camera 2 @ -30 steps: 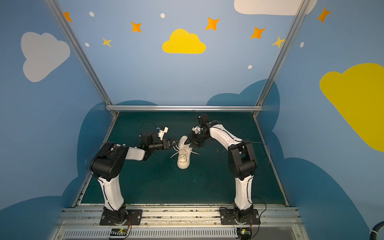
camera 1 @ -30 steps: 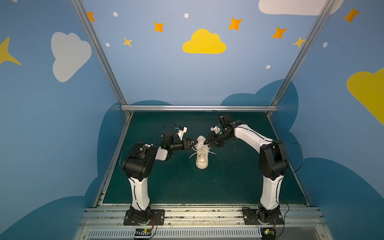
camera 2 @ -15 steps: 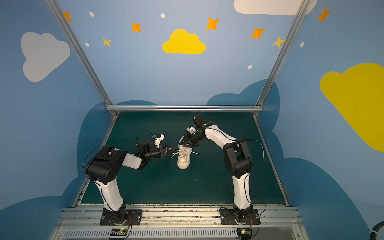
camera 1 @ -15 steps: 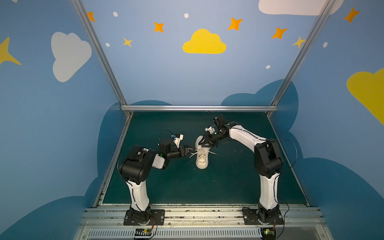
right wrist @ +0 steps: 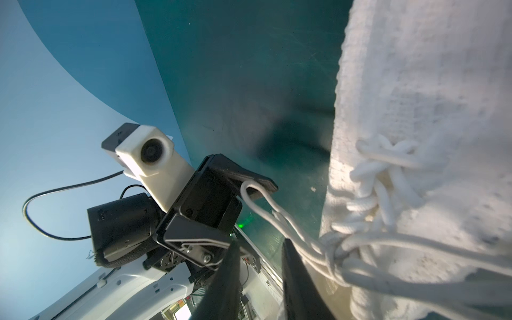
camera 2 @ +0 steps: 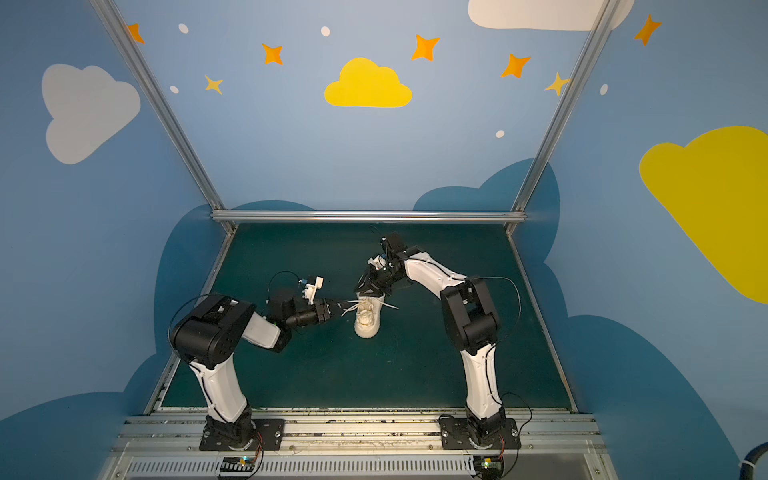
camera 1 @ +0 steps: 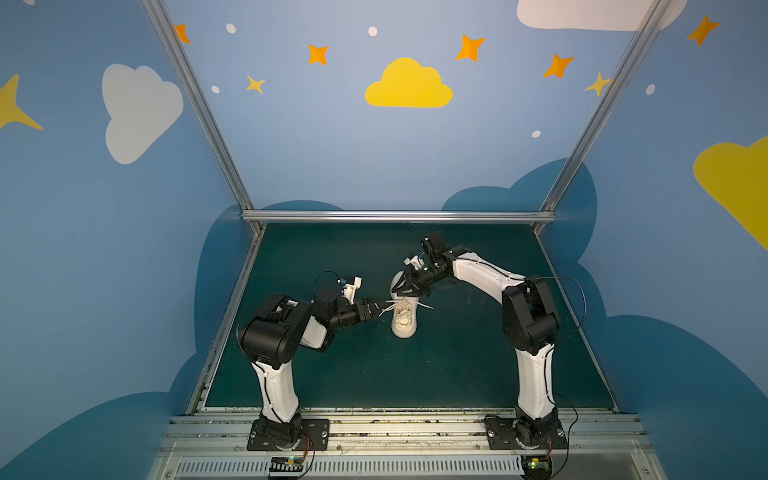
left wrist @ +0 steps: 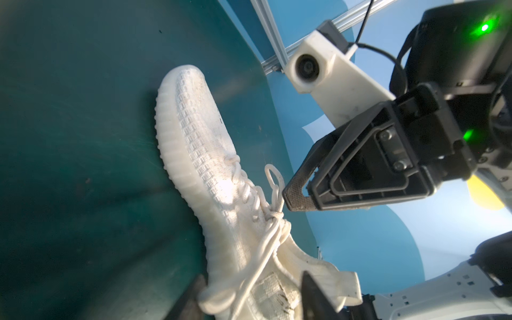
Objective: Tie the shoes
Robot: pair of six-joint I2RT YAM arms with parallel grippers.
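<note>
The off-white knit shoe [camera 1: 404, 322] [camera 2: 366, 323] stands on the green mat, toe toward the back; its laces are crossed in a knot [left wrist: 274, 214] [right wrist: 336, 246]. My left gripper [camera 1: 376, 309] [camera 2: 338, 307] [left wrist: 252, 277] is at the shoe's left side, jaws apart around a lace loop [left wrist: 221, 296] [right wrist: 245, 189] that lies against one finger. My right gripper [camera 1: 397, 286] [camera 2: 361, 286] [right wrist: 260, 243] hovers at the shoe's toe end, jaws narrowly apart with nothing between them. A small lace loop [left wrist: 273, 177] sits just beside its fingertip [left wrist: 295, 192].
The green mat [camera 1: 457, 357] is bounded by an aluminium rail [camera 1: 395, 216] at the back and blue walls at both sides. The arm bases [camera 1: 286, 432] [camera 1: 525, 432] stand on the front rail.
The right gripper has moved left, from beside the shoe to over its toe end. The left gripper dropped lower beside the shoe. Both jaws stand narrower than before.
</note>
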